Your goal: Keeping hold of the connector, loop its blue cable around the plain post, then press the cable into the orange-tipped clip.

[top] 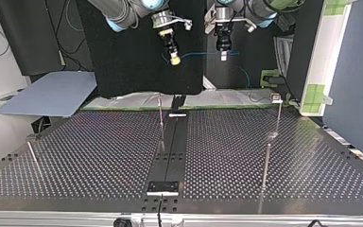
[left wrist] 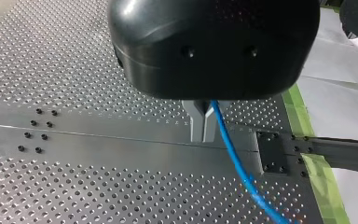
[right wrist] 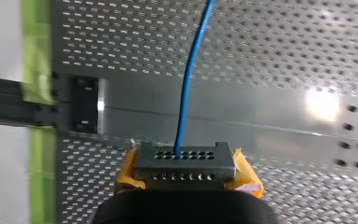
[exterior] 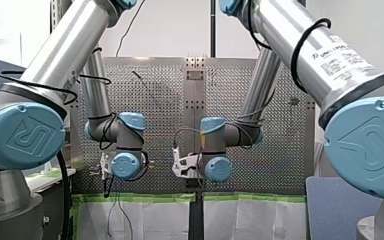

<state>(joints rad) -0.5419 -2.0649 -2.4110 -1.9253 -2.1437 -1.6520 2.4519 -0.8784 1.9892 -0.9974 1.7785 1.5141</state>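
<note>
Blue cable [left wrist: 233, 158] spans the gap between our two hands, both raised well above the desk [top: 99, 156] near its far edge in the top view. Our right hand [right wrist: 185, 164] clamps the grey connector [right wrist: 185, 154] between its yellow pads [right wrist: 244, 171], and the cable leaves the connector's face straight ahead. Our left hand [left wrist: 203, 127] has its metal fingers [left wrist: 196, 122] drawn narrow, pinched on the cable as far as we can judge, with the rest trailing away below.

We judge that neither the loop nor the clipping is begun. A thin post [top: 161, 120] stands by the dark centre rail [top: 175, 151], and a headed post [top: 276, 98] stands at the top view's right. We make out no orange tip on either, so choosing the wrong one is the first risk. The run between our hands looks short. If they part too far, the cable may strain at the connector or slide through the left fingers. The loose tail could also snag on a post as we descend.

No box, tray or bin shows.
</note>
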